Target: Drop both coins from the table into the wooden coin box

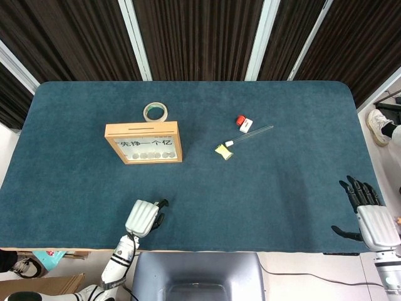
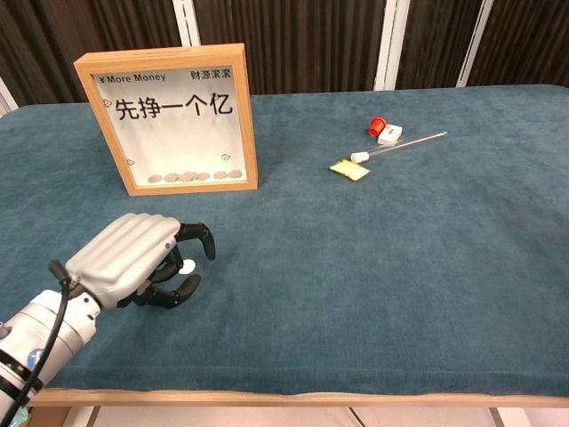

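The head view looks steeply down and forward from high above the surface (image 1: 263,188). The chest view looks forward, low and near. Both show the wooden box (image 1: 144,142).

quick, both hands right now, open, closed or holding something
Left hand: fingers curled over the coin on the table; whether it grips it cannot be told.
Right hand: open, fingers spread, holding nothing, at the table's near right edge.

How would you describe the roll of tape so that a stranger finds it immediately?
Start at the wooden coin box standing left of centre on the blue table. Directly behind it, on its far side, lies the roll of tape. It is the only ring there, pale with an open middle.
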Action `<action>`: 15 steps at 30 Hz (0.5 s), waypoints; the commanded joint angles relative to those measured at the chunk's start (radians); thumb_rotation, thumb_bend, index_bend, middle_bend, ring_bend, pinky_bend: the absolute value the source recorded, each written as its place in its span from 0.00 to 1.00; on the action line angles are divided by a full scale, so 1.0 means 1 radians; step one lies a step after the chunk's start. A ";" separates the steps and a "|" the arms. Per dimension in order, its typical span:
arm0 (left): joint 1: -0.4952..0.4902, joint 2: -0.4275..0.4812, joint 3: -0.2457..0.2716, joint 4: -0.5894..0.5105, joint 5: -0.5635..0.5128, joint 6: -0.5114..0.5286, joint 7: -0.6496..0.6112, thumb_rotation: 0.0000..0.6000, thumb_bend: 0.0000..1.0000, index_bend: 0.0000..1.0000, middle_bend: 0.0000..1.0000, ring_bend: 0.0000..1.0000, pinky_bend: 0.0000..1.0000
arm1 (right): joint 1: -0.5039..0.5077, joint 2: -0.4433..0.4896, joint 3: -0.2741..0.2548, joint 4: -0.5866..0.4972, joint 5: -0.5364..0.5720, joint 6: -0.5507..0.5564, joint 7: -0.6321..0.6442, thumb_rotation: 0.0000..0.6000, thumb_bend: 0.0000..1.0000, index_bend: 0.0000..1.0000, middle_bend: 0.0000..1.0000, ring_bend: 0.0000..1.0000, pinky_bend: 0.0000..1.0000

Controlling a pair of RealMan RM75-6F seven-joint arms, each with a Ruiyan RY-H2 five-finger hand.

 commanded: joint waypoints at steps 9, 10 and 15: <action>0.012 -0.031 -0.029 0.084 0.012 -0.029 0.000 1.00 0.41 0.41 1.00 1.00 1.00 | -0.016 0.012 0.004 0.001 -0.012 0.039 0.033 1.00 0.19 0.00 0.00 0.00 0.00; 0.013 -0.032 -0.032 0.087 0.011 -0.030 0.001 1.00 0.41 0.41 1.00 1.00 1.00 | -0.016 0.012 0.004 0.002 -0.012 0.038 0.033 1.00 0.19 0.00 0.00 0.00 0.00; 0.020 -0.035 -0.042 0.098 0.015 -0.035 0.006 1.00 0.41 0.41 1.00 1.00 1.00 | -0.015 0.011 0.005 0.002 -0.010 0.034 0.031 1.00 0.19 0.00 0.00 0.00 0.00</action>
